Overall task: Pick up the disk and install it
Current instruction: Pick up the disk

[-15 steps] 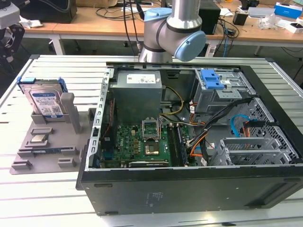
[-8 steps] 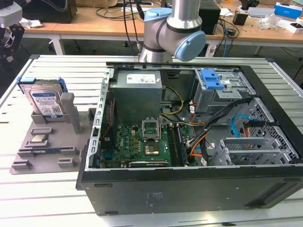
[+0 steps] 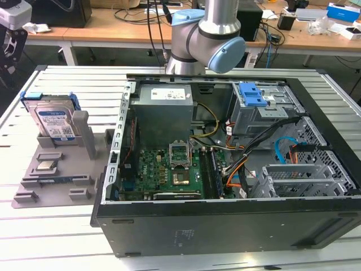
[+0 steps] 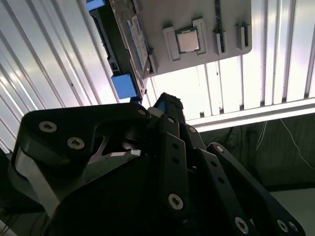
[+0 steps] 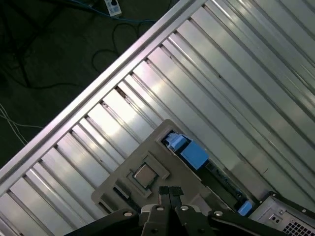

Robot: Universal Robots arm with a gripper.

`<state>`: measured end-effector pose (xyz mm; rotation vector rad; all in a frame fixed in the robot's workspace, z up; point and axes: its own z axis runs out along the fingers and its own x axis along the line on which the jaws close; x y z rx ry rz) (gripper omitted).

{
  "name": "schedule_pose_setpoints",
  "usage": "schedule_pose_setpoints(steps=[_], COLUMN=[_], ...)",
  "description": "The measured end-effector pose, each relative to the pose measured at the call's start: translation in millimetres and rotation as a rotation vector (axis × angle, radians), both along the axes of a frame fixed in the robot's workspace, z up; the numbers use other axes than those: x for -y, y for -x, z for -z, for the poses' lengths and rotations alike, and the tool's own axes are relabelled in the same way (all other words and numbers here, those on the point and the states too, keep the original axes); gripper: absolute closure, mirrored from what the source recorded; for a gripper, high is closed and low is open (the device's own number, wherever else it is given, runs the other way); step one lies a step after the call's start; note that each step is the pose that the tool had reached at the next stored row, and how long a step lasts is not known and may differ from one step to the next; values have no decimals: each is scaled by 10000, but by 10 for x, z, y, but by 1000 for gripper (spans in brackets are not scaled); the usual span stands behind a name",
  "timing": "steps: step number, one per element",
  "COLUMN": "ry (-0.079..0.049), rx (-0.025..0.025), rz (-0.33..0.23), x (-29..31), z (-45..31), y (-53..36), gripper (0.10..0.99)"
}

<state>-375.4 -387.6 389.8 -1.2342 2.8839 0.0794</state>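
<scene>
The disk (image 3: 53, 121) is a silver drive with a white-and-blue label and a blue frame. It stands on edge in a grey holder (image 3: 62, 183) at the exterior view's left. My gripper (image 3: 10, 56) hangs above and behind the holder, apart from the disk. In the first wrist view the disk (image 5: 192, 153) shows edge-on just beyond my gripper (image 5: 170, 191), whose fingertips are together with nothing between them. The disk's blue frame (image 4: 123, 86) and label also appear past the gripper (image 4: 166, 102) in the second wrist view.
A small square processor chip (image 3: 45, 165) lies in the holder in front of the disk. The open computer case (image 3: 225, 220) lies to the exterior view's right, with a grey drive cage and blue latch (image 3: 252, 96) at its back. The slatted metal table (image 3: 51, 237) ends near the holder.
</scene>
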Motion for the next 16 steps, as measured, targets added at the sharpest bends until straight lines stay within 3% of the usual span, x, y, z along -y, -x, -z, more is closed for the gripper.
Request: schedule_pose_setpoints(steps=[16], ry=[0], rx=[0], rz=[-1821], x=[0], z=[0], y=[0], gripper=[984])
